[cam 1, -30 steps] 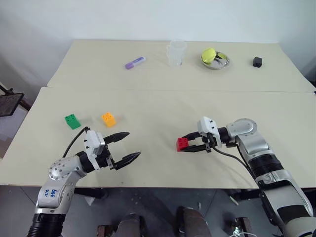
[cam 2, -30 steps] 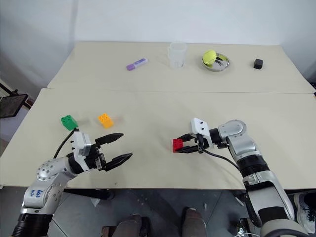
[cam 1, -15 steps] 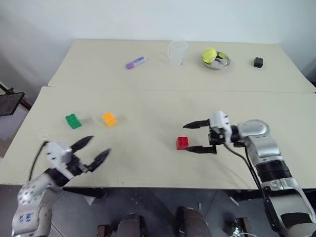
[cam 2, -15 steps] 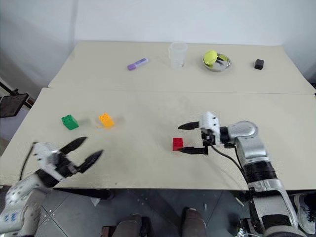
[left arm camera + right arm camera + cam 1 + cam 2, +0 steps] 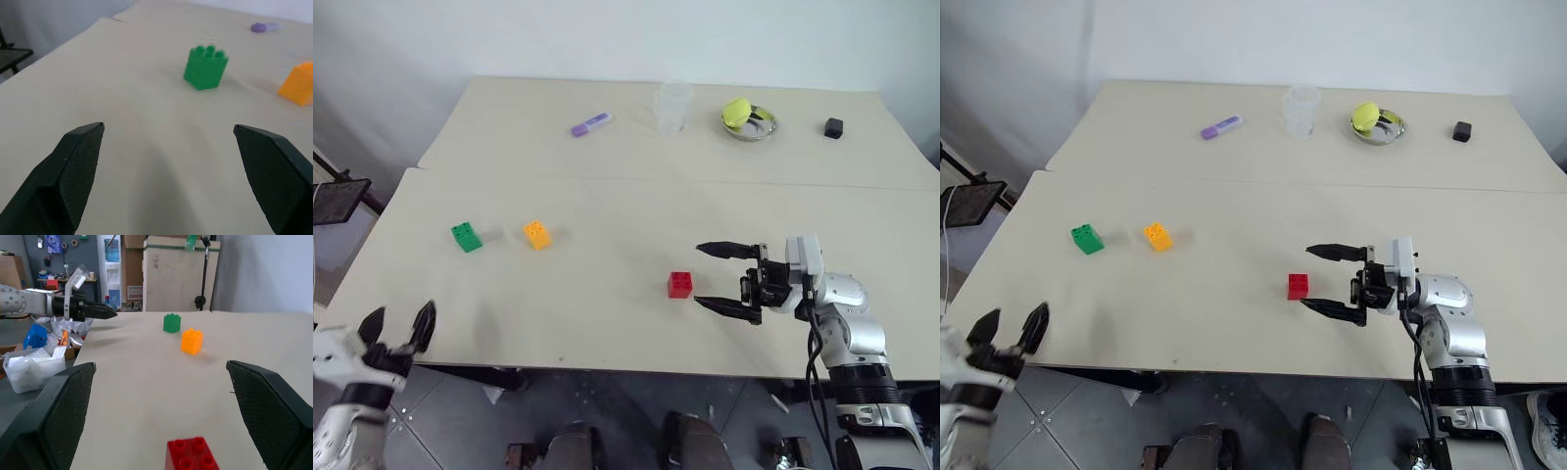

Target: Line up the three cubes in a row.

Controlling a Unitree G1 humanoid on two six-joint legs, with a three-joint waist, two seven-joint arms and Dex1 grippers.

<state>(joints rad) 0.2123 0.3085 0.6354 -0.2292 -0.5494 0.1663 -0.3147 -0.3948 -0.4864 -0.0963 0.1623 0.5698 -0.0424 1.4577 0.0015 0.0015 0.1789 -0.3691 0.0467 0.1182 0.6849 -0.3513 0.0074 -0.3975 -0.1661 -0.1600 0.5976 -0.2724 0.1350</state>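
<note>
On the beige table [image 5: 607, 196] we have the green cube [image 5: 465, 237] beside the orange-yellow cube [image 5: 537, 234]; the red cube [image 5: 680, 284] sits apart, unaligned. Both the left gripper [image 5: 399, 328] and the right gripper [image 5: 724, 279] gape empty.

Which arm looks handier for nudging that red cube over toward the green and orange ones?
The right, probably. Its open tool sits just beside the red cube, while the left tool hangs off the table's near left edge, closer to the green cube and orange cube.

Two pale beige desks [image 5: 607, 206] end to end against a plain white wall [image 5: 558, 39], grey tiled floor [image 5: 607, 421] below.
</note>
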